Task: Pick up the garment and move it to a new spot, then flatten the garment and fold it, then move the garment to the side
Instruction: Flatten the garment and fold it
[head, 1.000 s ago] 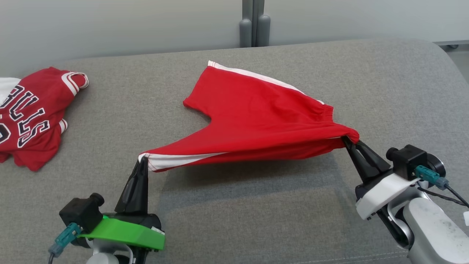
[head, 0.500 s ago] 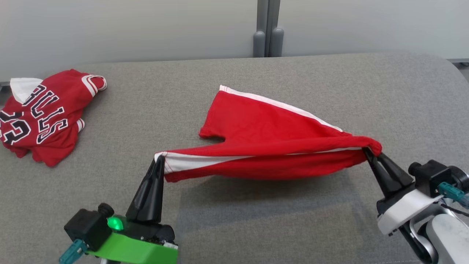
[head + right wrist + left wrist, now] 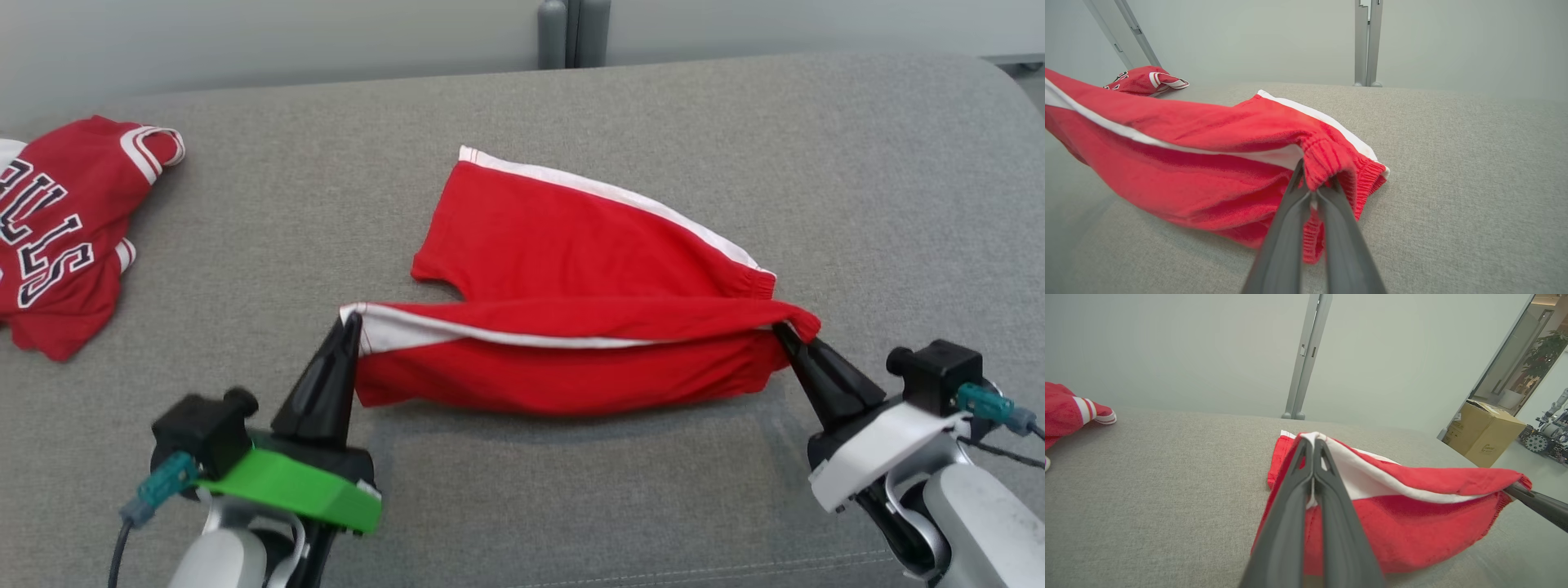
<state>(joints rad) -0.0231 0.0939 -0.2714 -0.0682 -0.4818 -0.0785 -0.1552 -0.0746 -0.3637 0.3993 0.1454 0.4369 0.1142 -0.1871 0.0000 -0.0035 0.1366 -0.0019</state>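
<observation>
The garment (image 3: 571, 278) is a pair of red shorts with a white side stripe, lying across the middle of the grey cushion. Its near half is lifted and hanging down, stretched between both grippers. My left gripper (image 3: 351, 320) is shut on the white-striped leg hem, seen close in the left wrist view (image 3: 1314, 441) with the garment (image 3: 1412, 514) hanging to its right. My right gripper (image 3: 785, 331) is shut on the elastic waistband corner, and the right wrist view (image 3: 1314, 185) shows the garment (image 3: 1188, 163) draped to the left of it.
A crumpled red jersey (image 3: 57, 229) with black-and-white lettering lies at the cushion's far left. The grey cushion (image 3: 857, 180) has bare room to the right and in front. A grey post (image 3: 571, 33) stands behind it; a cardboard box (image 3: 1484, 435) sits on the floor beyond.
Both grippers barely moved the held near edge, and the garment's near half still hangs between them. The camera also shifted.
</observation>
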